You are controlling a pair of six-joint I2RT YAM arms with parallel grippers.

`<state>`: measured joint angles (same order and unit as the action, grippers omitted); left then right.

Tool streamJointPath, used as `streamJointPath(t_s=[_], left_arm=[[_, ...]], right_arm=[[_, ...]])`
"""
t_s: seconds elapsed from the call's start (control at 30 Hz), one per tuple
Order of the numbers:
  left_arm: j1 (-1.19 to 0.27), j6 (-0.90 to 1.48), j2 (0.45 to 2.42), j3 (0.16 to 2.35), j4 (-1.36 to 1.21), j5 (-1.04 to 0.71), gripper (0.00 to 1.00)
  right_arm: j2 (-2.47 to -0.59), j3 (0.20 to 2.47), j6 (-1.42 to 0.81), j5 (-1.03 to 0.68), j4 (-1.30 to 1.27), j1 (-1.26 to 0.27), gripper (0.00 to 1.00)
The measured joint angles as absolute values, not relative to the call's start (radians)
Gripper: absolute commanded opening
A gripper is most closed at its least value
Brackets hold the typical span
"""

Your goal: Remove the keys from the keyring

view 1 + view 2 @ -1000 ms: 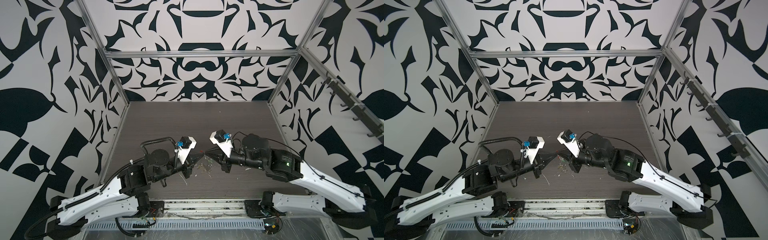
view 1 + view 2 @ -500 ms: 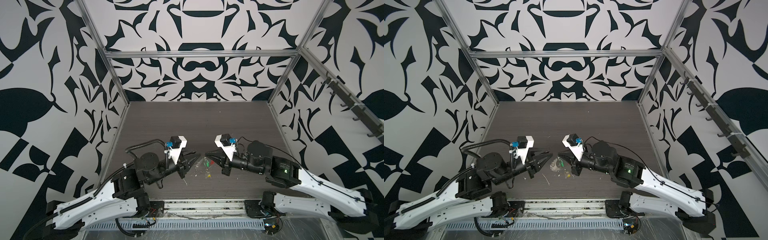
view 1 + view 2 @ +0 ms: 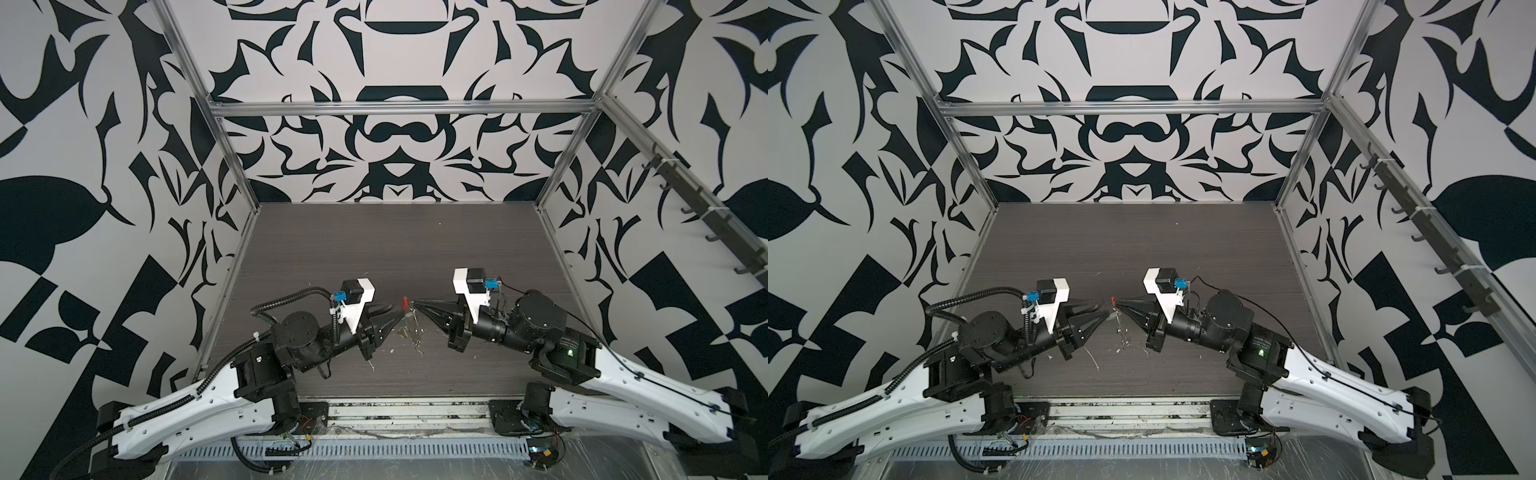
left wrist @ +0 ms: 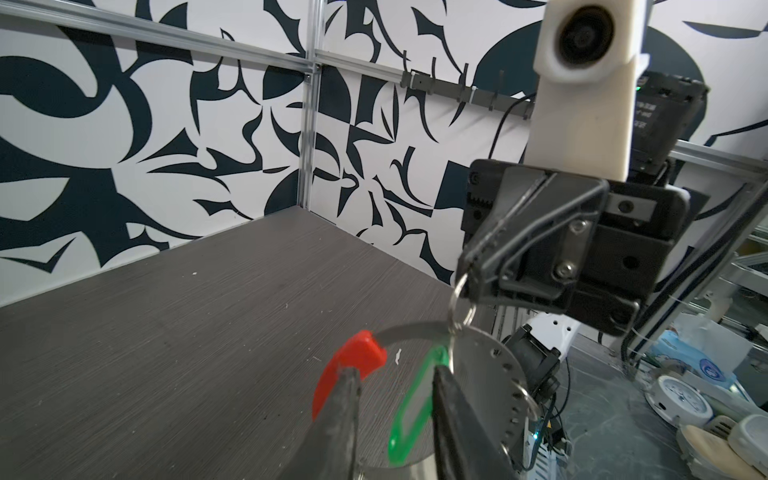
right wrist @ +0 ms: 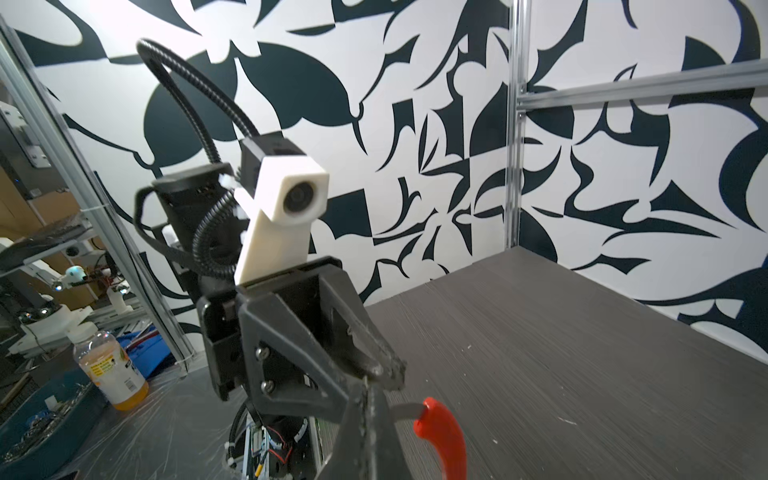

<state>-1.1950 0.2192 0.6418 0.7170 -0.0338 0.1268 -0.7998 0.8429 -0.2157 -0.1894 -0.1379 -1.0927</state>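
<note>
Our right claw (image 4: 467, 282) is pinched shut on a split ring (image 4: 457, 307). The keyring (image 4: 415, 330) hangs from that ring just under the claw's tip, clear of the table (image 4: 166, 332). More metal dangles below the same tip, and we cannot make out just what it is. Our left claw (image 4: 395, 374) faces it, jaws narrowly apart and gripping nothing. The green tag (image 4: 411, 411) sits between its fingers, and the red sleeve (image 4: 349, 365) lies just outside one finger.

We judge the step in hand to be a fresh grab with the left claw, so the keyring can be worked out of the split ring. To do it well, we would close on the sleeve or the bare wire beside it, not on the tag, which would likely swing and slip. We would hold the right claw firm, pull along the wire's curve, and go slowly where the ring's coil ends. A jerk could spring the ring free and drop everything.
</note>
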Motion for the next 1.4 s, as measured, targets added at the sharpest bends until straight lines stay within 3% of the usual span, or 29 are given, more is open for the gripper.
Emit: streamJointPath(t_s=[0.37, 0.6, 0.87, 1.23, 1.4], left_arm=[[-1.195, 0.2, 0.631, 0.708, -0.116, 0.081, 0.34], [-1.195, 0.184, 0.631, 0.708, -0.14, 0.078, 0.26], [-1.195, 0.183, 0.64, 0.708, -0.142, 0.083, 0.28], [-1.195, 0.186, 0.636, 0.704, -0.148, 0.079, 0.2], [-1.195, 0.192, 0.646, 0.704, -0.16, 0.054, 0.11]], right_arm=[[-0.843, 0.82, -0.268, -0.236, -0.259, -1.092, 0.0], [-0.874, 0.791, -0.31, -0.258, -0.314, -1.092, 0.0], [-0.862, 0.752, -0.336, -0.259, -0.359, -1.092, 0.0], [-0.839, 0.748, -0.342, -0.259, -0.387, -1.09, 0.0], [-0.842, 0.748, -0.343, -0.259, -0.395, -1.088, 0.0]])
